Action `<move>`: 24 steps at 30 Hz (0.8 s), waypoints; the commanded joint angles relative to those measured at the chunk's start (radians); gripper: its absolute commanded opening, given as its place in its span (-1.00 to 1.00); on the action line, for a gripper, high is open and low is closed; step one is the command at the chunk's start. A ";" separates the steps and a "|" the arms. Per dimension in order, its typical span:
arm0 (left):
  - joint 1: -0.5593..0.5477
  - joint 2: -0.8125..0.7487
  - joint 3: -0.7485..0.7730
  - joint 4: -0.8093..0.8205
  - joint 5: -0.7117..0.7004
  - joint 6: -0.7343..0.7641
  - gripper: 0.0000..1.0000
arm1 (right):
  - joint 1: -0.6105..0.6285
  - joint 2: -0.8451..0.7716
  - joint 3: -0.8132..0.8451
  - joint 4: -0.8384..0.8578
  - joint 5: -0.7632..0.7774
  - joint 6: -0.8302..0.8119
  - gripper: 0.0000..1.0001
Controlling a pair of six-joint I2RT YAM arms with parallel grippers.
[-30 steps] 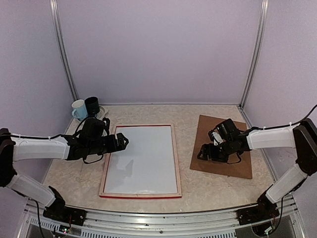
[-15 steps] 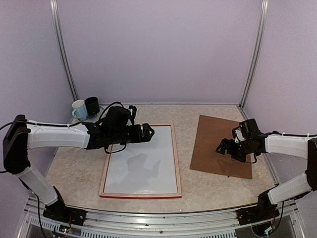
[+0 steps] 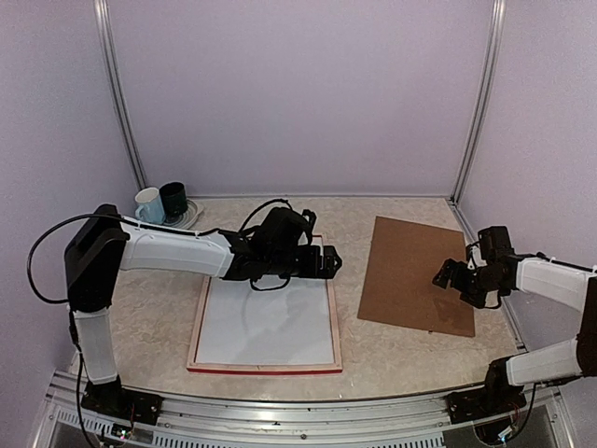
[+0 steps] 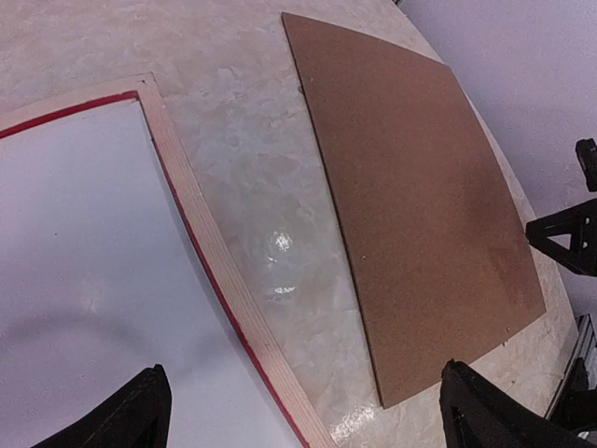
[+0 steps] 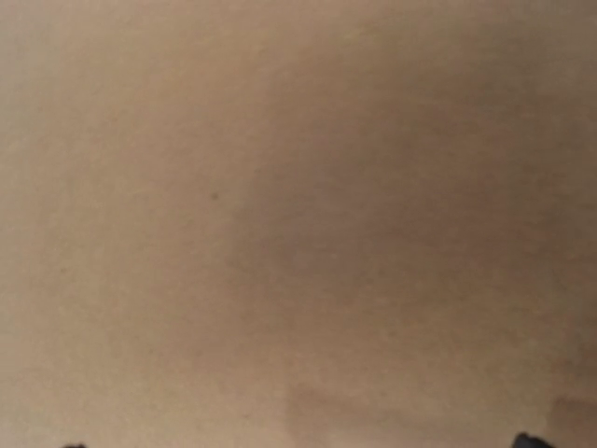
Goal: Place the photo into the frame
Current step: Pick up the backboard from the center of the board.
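The frame (image 3: 334,317) lies flat on the table, pale wood side up with a red strip at its near edge. Inside it lies the photo (image 3: 266,322), plain white back up. My left gripper (image 3: 331,262) hovers open over the frame's far right corner. In the left wrist view its fingertips (image 4: 145,415) straddle the frame's right rail (image 4: 215,252), with the photo (image 4: 84,243) to the left. My right gripper (image 3: 446,277) hangs open over the right part of the brown board (image 3: 410,275), holding nothing. The board (image 5: 298,224) fills the right wrist view.
The brown backing board (image 4: 410,187) lies to the right of the frame with a strip of marbled table between them. A white mug (image 3: 148,205) and a dark mug (image 3: 173,199) stand on a plate at the back left. Walls close in on three sides.
My left arm has swept right across the frame, from its left rail to its far right corner. My right arm has pulled back to the right over the board, jaws widening.
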 commanded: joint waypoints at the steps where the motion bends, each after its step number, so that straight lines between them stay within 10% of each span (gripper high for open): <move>1: -0.025 0.084 0.053 -0.007 0.041 0.006 0.98 | -0.050 -0.010 0.027 -0.060 0.029 0.000 0.98; 24: -0.082 0.298 0.282 -0.063 0.040 0.004 0.98 | -0.115 -0.017 -0.035 -0.017 0.169 0.091 0.96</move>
